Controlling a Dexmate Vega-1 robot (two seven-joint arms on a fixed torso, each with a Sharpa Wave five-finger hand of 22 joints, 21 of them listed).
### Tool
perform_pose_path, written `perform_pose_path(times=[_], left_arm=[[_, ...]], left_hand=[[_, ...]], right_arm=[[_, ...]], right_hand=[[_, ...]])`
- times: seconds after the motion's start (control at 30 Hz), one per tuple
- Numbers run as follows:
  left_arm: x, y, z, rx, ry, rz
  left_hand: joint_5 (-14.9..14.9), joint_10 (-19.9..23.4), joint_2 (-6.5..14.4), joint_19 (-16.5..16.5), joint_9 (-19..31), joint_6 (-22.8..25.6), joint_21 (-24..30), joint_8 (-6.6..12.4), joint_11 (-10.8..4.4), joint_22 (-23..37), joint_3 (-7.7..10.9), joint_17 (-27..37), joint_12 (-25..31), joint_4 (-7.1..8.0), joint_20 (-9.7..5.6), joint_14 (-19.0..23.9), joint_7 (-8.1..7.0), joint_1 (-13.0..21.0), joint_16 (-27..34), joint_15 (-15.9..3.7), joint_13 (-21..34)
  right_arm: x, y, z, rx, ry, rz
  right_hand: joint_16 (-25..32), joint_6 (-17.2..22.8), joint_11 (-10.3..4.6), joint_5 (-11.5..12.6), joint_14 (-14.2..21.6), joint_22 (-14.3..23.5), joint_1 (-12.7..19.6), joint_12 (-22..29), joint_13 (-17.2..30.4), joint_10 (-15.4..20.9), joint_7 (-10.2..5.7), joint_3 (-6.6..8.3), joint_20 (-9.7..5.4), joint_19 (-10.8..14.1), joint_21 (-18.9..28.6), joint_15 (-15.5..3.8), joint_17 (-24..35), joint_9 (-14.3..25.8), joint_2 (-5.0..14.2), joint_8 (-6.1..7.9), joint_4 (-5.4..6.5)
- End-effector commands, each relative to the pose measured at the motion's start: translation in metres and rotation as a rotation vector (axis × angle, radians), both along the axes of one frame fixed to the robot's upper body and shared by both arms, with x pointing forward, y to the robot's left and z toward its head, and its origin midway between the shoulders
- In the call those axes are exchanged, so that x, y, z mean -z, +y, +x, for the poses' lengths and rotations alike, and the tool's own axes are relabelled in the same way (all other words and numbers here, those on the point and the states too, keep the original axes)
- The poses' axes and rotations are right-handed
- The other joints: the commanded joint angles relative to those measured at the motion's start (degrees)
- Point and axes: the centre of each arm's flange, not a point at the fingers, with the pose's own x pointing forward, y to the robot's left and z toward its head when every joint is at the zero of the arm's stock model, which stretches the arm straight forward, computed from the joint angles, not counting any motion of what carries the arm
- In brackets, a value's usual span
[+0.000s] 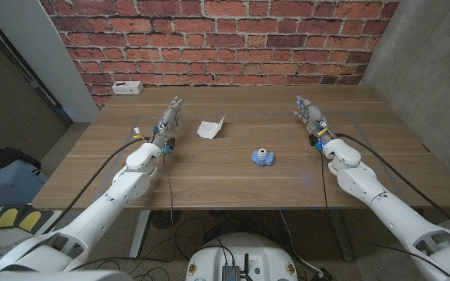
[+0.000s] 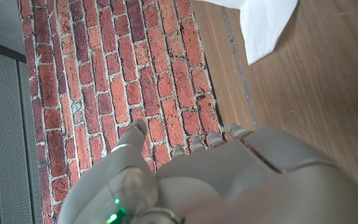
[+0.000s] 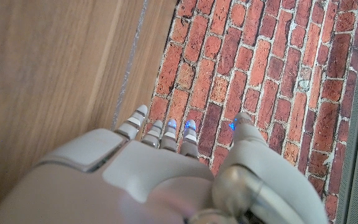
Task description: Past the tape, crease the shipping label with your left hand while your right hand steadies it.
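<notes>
From the head view, the shipping label (image 1: 210, 128) lies on the wooden tabletop (image 1: 233, 179), with one side folded up. It is the thing to find everything else by. The left hand (image 1: 169, 119) is near the label, on the robot's left side of it, not touching it. Its fingers point toward the brick wall (image 1: 217, 39), and it holds nothing. The right hand (image 1: 308, 114) is well apart from the label, far over on the other side. It holds nothing too, with its fingers stretched out. A small blue tape roll (image 1: 262, 157) sits between the label and the right arm, closer to the robot than the label. A white power strip (image 1: 126, 87) lies by the wall, beyond the label and to the left.

In the left wrist view, the left hand (image 2: 229, 180) shows its grey palm side, fingers straight and apart. A corner of the white label (image 2: 263, 28) lies on the wood past the fingertips, not touched.

In the right wrist view, the right hand (image 3: 166, 180) looks open, and its palm side is in view. Its fingers reach toward the bricks, over bare wood.
</notes>
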Motion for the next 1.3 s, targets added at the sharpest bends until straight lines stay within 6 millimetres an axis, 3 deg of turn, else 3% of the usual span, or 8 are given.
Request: perform_pose_path(times=[0.03,0.07,0.17,0.3,1.3], left_arm=[[0.000,0.004,0.005,0.009,-0.007,-0.007],[0.000,0.005,0.006,0.010,-0.008,-0.009],[0.001,0.006,0.007,0.015,-0.006,-0.009],[0.002,0.007,0.008,0.012,-0.005,-0.014],[0.008,0.010,0.008,0.032,-0.003,-0.018]], left_hand=[[0.0,-9.8,-0.2,-0.7,0.2,-3.8,0.3,0.38,-0.49,0.2,0.13,0.3,0.3,0.17,0.53,-9.5,-0.52,0.2,0.4,-0.02,0.3],[0.0,-9.5,-0.2,-0.4,0.2,-3.8,0.4,0.38,0.13,0.2,0.05,0.3,0.4,0.23,0.56,-9.2,-0.53,0.1,0.4,-0.04,0.3],[-0.1,-9.4,-0.3,0.7,0.2,-3.8,0.8,0.37,-0.33,0.2,-0.06,0.2,0.4,0.25,0.00,-8.4,-0.61,-0.1,0.5,0.14,0.3],[-0.2,-9.2,-0.5,1.1,0.2,-4.0,0.9,0.30,0.17,0.2,-0.17,0.3,0.4,0.34,-0.71,-8.2,-0.06,-0.3,0.5,0.16,0.3],[-0.5,-4.5,-1.0,6.2,0.2,-1.6,2.2,0.69,1.72,0.2,-0.55,0.3,1.4,0.76,-0.31,-2.5,0.48,-1.6,1.3,0.66,0.4]], right_arm=[[-0.007,0.008,0.005,0.002,0.015,-0.019],[-0.009,0.009,0.005,0.001,0.013,-0.029],[-0.013,0.012,0.006,0.005,0.007,-0.050],[-0.020,0.016,0.007,0.010,0.005,-0.092],[-0.051,0.042,0.010,0.002,0.014,-0.327]], right_hand=[[0.8,-0.1,1.44,0.4,1.0,0.3,0.3,0.8,0.4,1.4,0.54,0.46,0.56,1.2,0.4,1.42,0.3,0.2,0.07,0.62,0.06],[0.9,-0.2,1.49,0.4,1.2,0.3,0.3,0.8,0.4,1.5,0.69,0.46,0.72,1.4,0.4,1.55,0.4,0.2,0.08,0.65,0.07],[1.2,-0.1,2.52,0.4,2.1,0.3,0.3,1.1,0.4,2.5,0.98,0.44,1.23,2.1,0.5,1.99,0.4,0.3,0.10,0.82,0.12],[1.2,0.2,2.74,0.5,2.4,0.3,0.3,1.2,0.5,2.9,1.16,0.45,1.36,2.5,0.6,2.07,0.4,0.3,0.13,0.98,0.14],[1.2,1.4,2.65,0.6,3.1,0.4,0.4,1.0,0.6,3.4,1.38,0.48,1.38,2.8,0.2,2.15,0.5,0.3,0.23,1.40,0.19]])
